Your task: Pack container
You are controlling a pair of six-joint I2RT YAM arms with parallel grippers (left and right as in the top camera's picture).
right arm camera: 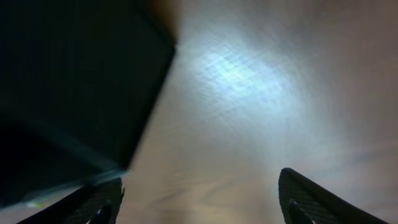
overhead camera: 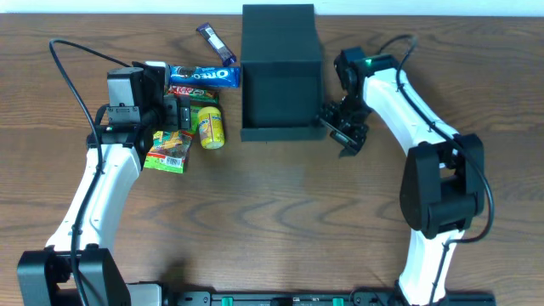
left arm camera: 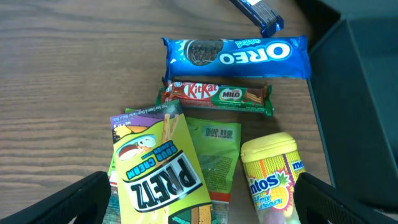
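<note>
Left jaws wide and empty, hanging over the snack pile; right jaws also apart, holding nothing, just beside the near right corner of the box (overhead camera: 280, 93). Box sits mid-bench (overhead camera: 280, 212) toward the far side, lid flap open behind it, mouth up. Snacks lie to its left: biscuit pack (left arm camera: 236, 56) with long axis pointing at the box wall; pretzel packet (left arm camera: 158, 168) under the left jaws, long axis crossing their gap. Left arm nearer, so probably its pick

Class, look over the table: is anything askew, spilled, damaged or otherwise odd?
Nothing looks spilled or damaged. The yellow Mentos tub lies on its side near the container, and the Pretz box overlaps a green packet: an untidy pile, nothing worse.
</note>
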